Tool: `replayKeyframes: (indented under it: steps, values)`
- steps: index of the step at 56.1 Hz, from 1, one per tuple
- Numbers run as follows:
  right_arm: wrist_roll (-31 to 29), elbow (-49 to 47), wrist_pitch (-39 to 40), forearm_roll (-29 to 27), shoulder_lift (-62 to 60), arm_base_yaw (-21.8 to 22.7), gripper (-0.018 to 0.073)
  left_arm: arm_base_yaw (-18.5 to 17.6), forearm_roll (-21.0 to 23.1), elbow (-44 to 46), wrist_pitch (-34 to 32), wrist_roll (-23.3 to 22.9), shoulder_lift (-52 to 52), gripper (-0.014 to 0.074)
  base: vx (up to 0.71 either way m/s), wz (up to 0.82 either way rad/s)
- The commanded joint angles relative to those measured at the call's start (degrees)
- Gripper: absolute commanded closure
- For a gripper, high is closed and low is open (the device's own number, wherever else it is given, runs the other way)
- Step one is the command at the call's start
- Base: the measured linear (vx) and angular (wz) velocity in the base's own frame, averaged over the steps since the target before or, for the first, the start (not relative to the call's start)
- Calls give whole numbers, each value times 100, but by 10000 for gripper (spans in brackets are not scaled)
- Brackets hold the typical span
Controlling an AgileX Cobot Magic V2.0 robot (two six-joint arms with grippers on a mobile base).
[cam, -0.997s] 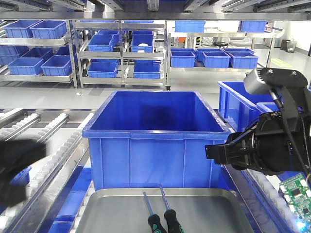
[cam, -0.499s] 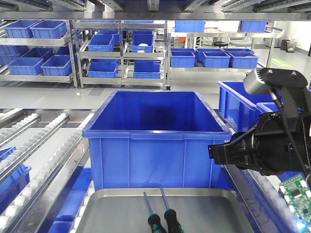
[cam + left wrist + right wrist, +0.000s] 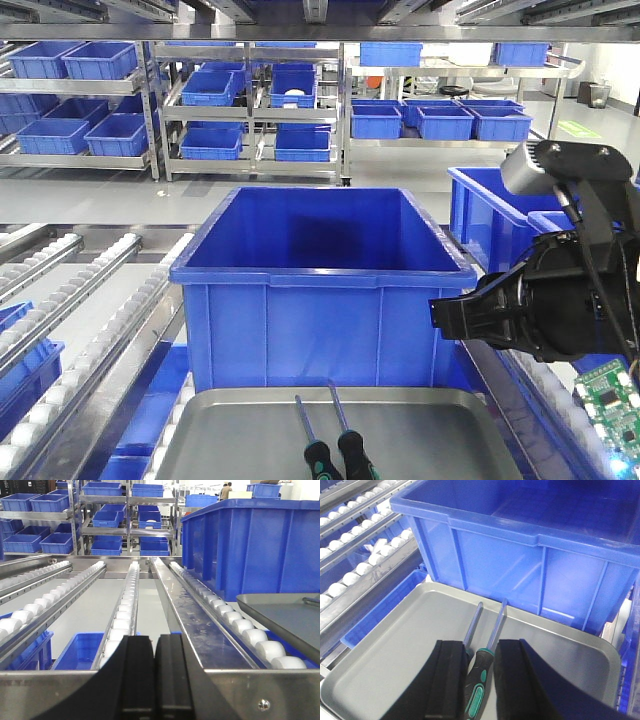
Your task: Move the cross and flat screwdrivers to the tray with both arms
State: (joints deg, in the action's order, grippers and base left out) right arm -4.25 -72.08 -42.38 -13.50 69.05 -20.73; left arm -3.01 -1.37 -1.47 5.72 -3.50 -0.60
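A: Nearest the front camera, grey tray (image 3: 420, 440), low rim, sits on the roller line. Both screwdrivers lie in it?

B: Yes. Left screwdriver (image 3: 306, 428) and right screwdriver (image 3: 341, 425) lie side by side, shafts pointing away toward the bin, black-green handles at the near edge. Close together; touching or not, can't tell. Tips too small to say which is cross, which is flat.

A: Right gripper (image 3: 481, 680)?

B: Wrist view: jaws apart, holding nothing, above the handles. One green-black handle shows in the gap between the pads (image 3: 447, 680). Front view has the right arm (image 3: 540, 310) off to the right, above the tray's right side.

A: Left gripper (image 3: 156, 672)?

B: Jaws closed flat against each other, nothing between. It hangs over the roller conveyor (image 3: 125, 605), left of the tray; tray corner shows at right edge of that view. Not seen in the front view.

A: Behind the tray?

B: Big blue bin (image 3: 315, 290), just behind the tray's far rim. Farther back, shelf racks (image 3: 250, 100) with small blue bins.
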Motion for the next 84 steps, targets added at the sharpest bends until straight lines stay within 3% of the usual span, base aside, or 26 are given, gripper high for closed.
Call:
replayKeyframes:
  steps: [1,21,28,37,46,54,60,64,76,81,84]
  values:
    - [-6,-186,361,-34,-131,33,317,5,-4,-178,-442,-53,-41,600,0,0]
    - [-6,-186,275,-34,-131,33,317,5,-4,-178,-442,-53,-41,600,0,0]
    - [-6,-13,329,291,-340,33,317,5,-4,-178,-442,-53,-41,600,0,0]
    - [-6,1512,1419,532,-1363,232,317,5,-4,-178,-442,-53,-41,600,0,0]
    - [15,3434,2136,397,-2786,1103,329,5,-4,-178,-442,-53,-41,600,0,0]
    - [15,4618,2160,1017,-4099,1945,421,5,-4,-178,-442,-53,-41,600,0,0]
    - [15,5386,2255,1469,-5101,2258,512,5,-4,-178,-442,-47,-41,600,0,0]
    - [27,5875,2340,1623,-5727,2345,575,5,-4,-178,-442,-47,-41,600,0,0]
    - [608,7054,2767,1536,-7073,2238,569,5,-4,-178,-442,-47,-41,600,0,0]
    - [731,7502,3509,1545,-7021,2129,568,5,-4,-178,-442,-47,-48,600,0,0]
    - [778,7475,3432,1583,-7047,2068,568,5,-4,-178,-442,-47,-42,600,0,0]
